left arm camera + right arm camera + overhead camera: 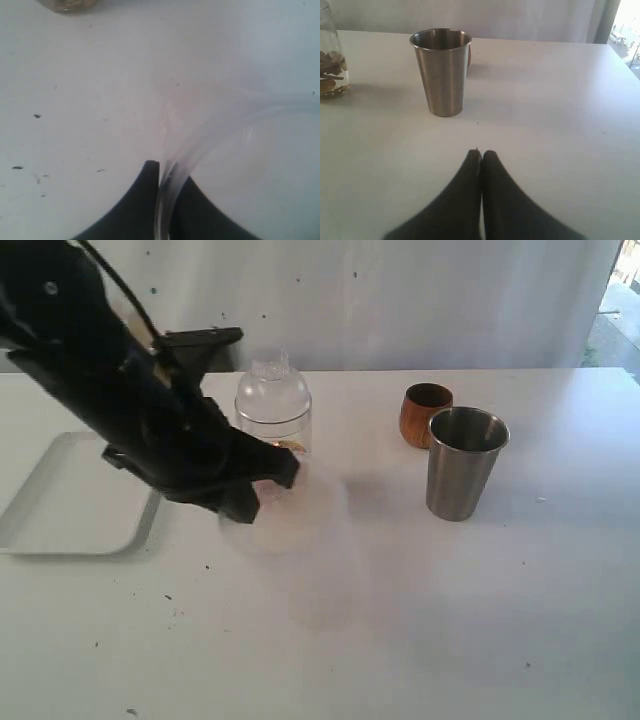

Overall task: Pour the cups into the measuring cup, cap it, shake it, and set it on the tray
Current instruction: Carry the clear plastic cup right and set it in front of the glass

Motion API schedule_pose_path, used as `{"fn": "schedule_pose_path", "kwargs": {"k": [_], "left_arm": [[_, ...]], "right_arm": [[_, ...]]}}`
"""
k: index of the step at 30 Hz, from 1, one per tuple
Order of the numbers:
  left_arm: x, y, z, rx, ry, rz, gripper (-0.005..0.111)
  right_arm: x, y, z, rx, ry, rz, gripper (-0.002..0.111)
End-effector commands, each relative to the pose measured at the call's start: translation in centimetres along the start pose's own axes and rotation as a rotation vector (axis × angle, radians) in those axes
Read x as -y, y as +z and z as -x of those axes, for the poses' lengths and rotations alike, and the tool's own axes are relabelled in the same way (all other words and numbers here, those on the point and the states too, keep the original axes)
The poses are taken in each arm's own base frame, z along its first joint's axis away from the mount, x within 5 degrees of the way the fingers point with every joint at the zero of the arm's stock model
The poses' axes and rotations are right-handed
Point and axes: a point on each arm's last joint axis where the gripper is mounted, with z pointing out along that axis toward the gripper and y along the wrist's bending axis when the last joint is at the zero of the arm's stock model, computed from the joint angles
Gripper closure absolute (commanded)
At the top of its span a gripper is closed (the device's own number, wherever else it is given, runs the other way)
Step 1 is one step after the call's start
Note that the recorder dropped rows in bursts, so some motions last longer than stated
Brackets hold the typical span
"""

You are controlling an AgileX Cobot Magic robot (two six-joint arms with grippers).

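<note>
Tray [70, 502] flat against the left edge of the bench [420, 630], white and low-rimmed, its far right corner hidden behind the black left arm [110, 370]. Measuring cup [273, 412] upright near the middle of the far edge, clear, with a rounded dome at its top and brownish pieces [329, 70] lying in its bottom; off the tray, toward the right of it. Left gripper [163, 176] well above the bench on the near-edge side of the measuring cup, clamped on the thin rim of a wide frosted translucent container [308, 510], one black finger on each side of the wall in the left wrist view. Container resting on the bench or hanging above it: cannot tell. Steel tumbler [465, 462] upright, mouth up, in the right half of the bench, well apart from the measuring cup. Wooden cup [424, 414] upright just behind it toward the far edge and a little to the left; touching or not, cannot tell. Right gripper [481, 153] pressed together with nothing between its tips, well above the bench on the near-edge side of the steel tumbler, pointed at it and apart from it; out of sight in the exterior view.
</note>
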Motion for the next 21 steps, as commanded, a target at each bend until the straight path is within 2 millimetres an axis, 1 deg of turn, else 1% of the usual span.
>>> {"fn": "schedule_pose_path", "kwargs": {"k": [1, 2, 5, 8, 11, 13, 16, 21], "left_arm": [[2.7, 3.0, 2.1, -0.059, 0.028, -0.023, 0.107], [3.6, 3.7, 2.8, -0.096, 0.048, -0.026, 0.107], [5.1, 4.5, 3.9, -0.161, 0.099, 0.016, 0.107], [5.0, 5.7, 4.7, -0.205, 0.131, 0.151, 0.107], [5.1, 6.1, 5.1, -0.207, 0.133, 0.156, 0.107], [5.3, 6.1, 5.4, -0.180, 0.137, 0.131, 0.103], [5.7, 5.9, 5.6, -0.163, 0.143, 0.101, 0.089], [5.6, 5.8, 5.5, -0.181, 0.148, 0.116, 0.050]], "right_arm": [[0.0, 0.0, 0.0, 0.009, -0.006, -0.005, 0.108], [0.0, 0.0, 0.0, 0.009, -0.006, -0.005, 0.108], [0.0, 0.0, 0.0, 0.009, 0.015, -0.005, 0.108], [0.0, 0.0, 0.0, 0.009, 0.017, -0.005, 0.108], [0.0, 0.0, 0.0, 0.009, 0.017, -0.005, 0.108], [0.0, 0.0, 0.0, 0.009, 0.017, -0.005, 0.108], [0.0, 0.0, 0.0, 0.009, 0.017, -0.005, 0.108], [0.0, 0.0, 0.0, 0.009, 0.017, -0.005, 0.108]]}}
